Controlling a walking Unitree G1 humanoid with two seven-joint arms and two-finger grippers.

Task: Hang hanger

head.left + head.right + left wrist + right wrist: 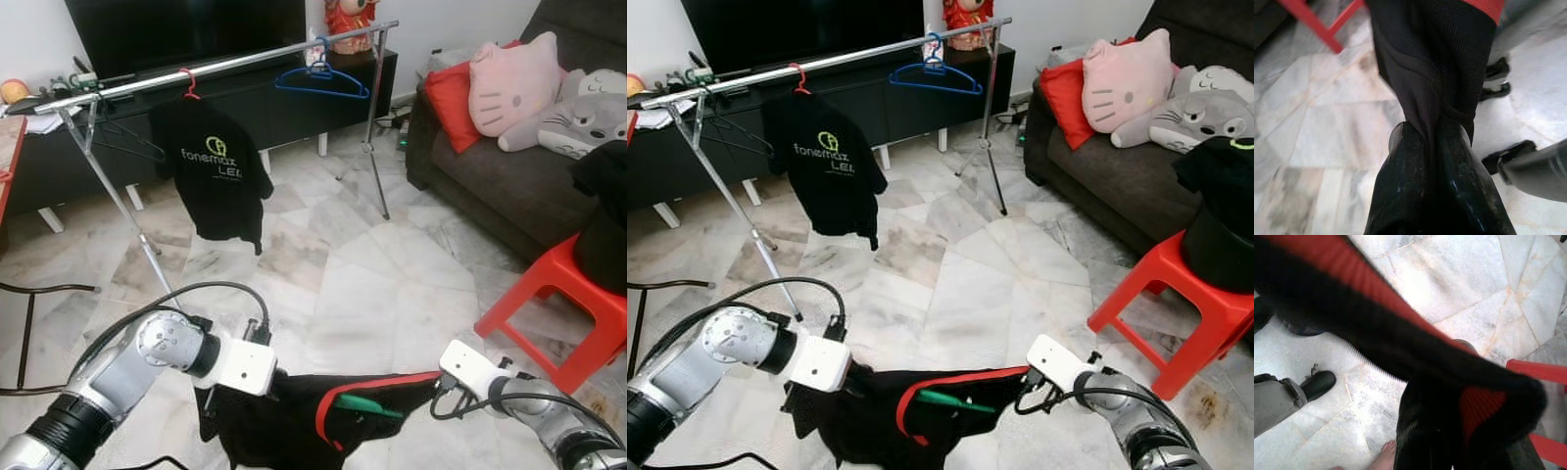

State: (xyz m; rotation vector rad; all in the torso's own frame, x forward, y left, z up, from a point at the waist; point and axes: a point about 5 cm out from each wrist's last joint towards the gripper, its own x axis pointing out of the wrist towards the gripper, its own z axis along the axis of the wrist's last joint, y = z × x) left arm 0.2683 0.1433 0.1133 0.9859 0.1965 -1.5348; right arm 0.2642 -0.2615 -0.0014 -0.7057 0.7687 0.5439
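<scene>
while stretched between both grippers, low over pale marble floor (392, 264):
garment: black shirt with red trim (294, 416), green plastic hanger (377, 408) inside
left gripper (1437, 129): clamped on black cloth
right gripper (1464, 396): pinched on red-trimmed edge
rack: long silver clothes rail (235, 61), well beyond, carrying black printed t-shirt (211, 166), blue wire hanger (321, 78)

We read "fonemax" in pale print on the hanging black T-shirt (214, 168). A second line beneath it starts "LE"; the rest is unclear.
</scene>
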